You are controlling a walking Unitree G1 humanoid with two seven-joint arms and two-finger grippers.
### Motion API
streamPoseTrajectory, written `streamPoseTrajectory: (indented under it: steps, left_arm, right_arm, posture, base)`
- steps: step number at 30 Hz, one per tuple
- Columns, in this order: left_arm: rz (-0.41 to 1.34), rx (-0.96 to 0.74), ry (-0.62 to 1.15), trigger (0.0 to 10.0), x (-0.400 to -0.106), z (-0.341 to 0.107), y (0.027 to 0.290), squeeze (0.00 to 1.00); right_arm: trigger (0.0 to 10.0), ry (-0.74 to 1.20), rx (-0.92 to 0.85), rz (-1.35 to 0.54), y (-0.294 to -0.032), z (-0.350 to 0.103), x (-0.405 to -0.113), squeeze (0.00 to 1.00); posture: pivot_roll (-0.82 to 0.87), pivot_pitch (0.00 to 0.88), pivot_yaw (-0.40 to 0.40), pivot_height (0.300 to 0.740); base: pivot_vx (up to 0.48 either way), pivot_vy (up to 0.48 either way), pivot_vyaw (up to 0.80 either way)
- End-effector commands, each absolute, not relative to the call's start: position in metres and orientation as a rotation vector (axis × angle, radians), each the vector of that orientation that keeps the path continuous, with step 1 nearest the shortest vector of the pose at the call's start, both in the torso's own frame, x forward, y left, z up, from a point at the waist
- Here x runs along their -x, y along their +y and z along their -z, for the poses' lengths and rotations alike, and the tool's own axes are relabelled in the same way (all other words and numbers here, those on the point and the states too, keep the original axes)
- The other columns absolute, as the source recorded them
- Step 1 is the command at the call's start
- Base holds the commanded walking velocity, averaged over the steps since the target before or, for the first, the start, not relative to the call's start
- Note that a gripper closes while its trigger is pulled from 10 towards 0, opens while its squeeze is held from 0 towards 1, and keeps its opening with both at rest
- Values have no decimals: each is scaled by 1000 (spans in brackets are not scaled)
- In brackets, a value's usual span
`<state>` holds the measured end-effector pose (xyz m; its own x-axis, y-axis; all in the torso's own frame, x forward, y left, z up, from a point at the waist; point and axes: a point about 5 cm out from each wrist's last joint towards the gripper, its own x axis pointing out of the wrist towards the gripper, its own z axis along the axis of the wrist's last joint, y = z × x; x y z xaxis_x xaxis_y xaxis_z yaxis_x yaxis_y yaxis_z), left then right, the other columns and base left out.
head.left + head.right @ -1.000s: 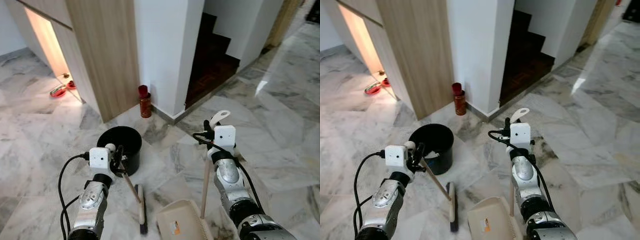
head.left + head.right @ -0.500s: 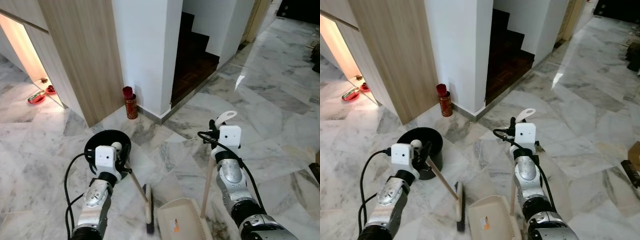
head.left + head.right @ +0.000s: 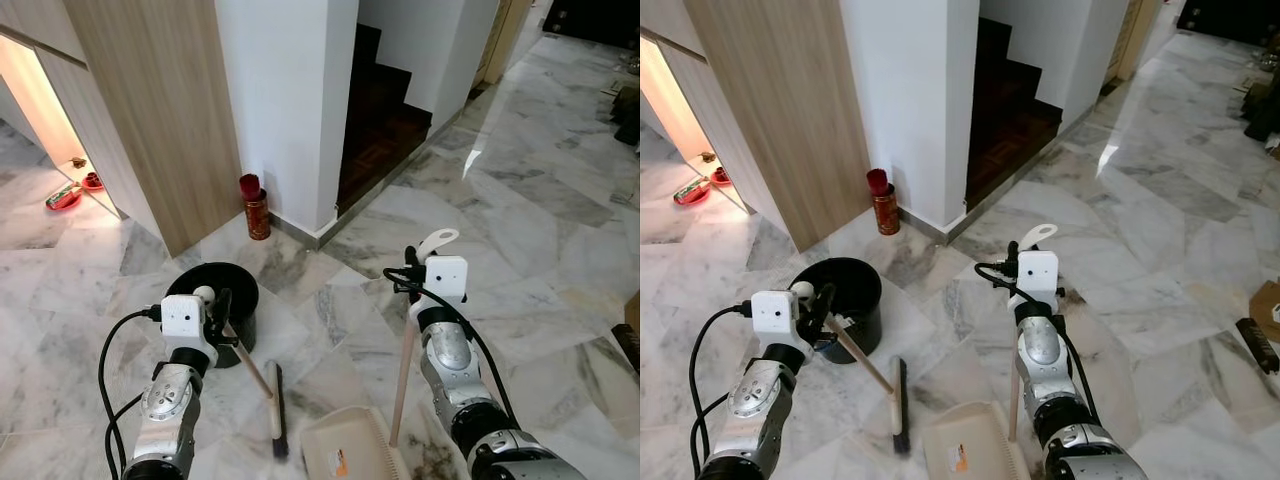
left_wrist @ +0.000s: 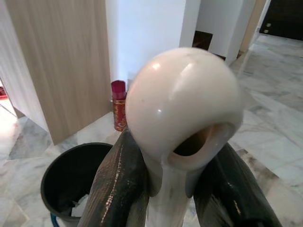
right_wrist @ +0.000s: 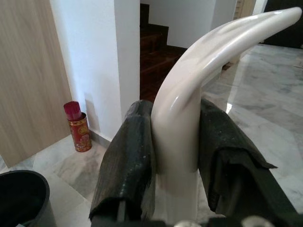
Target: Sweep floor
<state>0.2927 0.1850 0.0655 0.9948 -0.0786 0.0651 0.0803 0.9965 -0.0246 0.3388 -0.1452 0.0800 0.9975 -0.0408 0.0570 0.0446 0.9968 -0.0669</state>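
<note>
Left claw (image 4: pixel 163 179) is clamped on the broom (image 3: pixel 262 385) handle; right claw (image 5: pixel 175 156) grips the dustpan (image 3: pixel 345 450) handle (black bin (image 3: pixel 215 300) just beyond the left claw).

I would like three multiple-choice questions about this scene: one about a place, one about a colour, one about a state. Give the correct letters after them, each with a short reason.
1. Where does the red canister stand?
A. at the foot of the white wall corner
B. inside the bucket
C. on the dark stairs

2. What colour is the bucket?
A. white
B. black
C. red

3. What is the left gripper doing?
A. hanging open
B. shut on the broom handle
C. shut on the bucket rim

Answers:
1. A: the red canister stands on the floor against the white wall corner.
2. B: the bucket is black.
3. B: the fingers of the left gripper clamp the broom handle; the right gripper clamps the dustpan handle.
</note>
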Motion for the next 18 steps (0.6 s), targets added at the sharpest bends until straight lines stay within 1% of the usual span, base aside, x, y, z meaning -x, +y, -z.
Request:
streamPoseTrajectory:
  steps: [1, 3, 5, 7, 11, 17, 18]
  left_arm:
    - [82, 25, -63, 10000, -295, -68, 188, 0]
    - [104, 23, -57, 10000, -300, -69, 185, 0]
    - [113, 21, -57, 10000, -302, -70, 183, 0]
    - [136, 22, -52, 10000, -308, -71, 175, 0]
    - [163, 27, -47, 10000, -312, -72, 167, 0]
    - [194, 28, -40, 10000, -317, -73, 159, 0]
    - [194, 28, -40, 10000, -317, -73, 159, 0]
  right_arm:
    - [10000, -98, 53, 62, -145, -91, -345, 0]
    - [10000, -109, 57, 80, -149, -92, -344, 0]
    - [10000, -112, 58, 85, -151, -92, -344, 0]
    - [10000, -113, 65, 104, -157, -90, -341, 0]
    - [10000, -119, 67, 123, -160, -88, -338, 0]
    - [10000, -133, 72, 137, -166, -87, -334, 0]
    - [10000, -137, 77, 134, -166, -87, -333, 0]
  posture:
    - [24, 0, 13, 740]
    - [-12, 0, 36, 740]
    - [-12, 0, 36, 740]
    - [-54, 0, 60, 740]
    - [-96, 0, 92, 740]
    - [-132, 0, 109, 740]
    - [-137, 0, 110, 740]
  base:
    - [0, 0, -800]
    - [0, 0, -800]
    - [0, 0, -800]
    - [0, 0, -800]
    - [0, 0, -800]
    - [0, 0, -784]
    - [0, 0, 0]
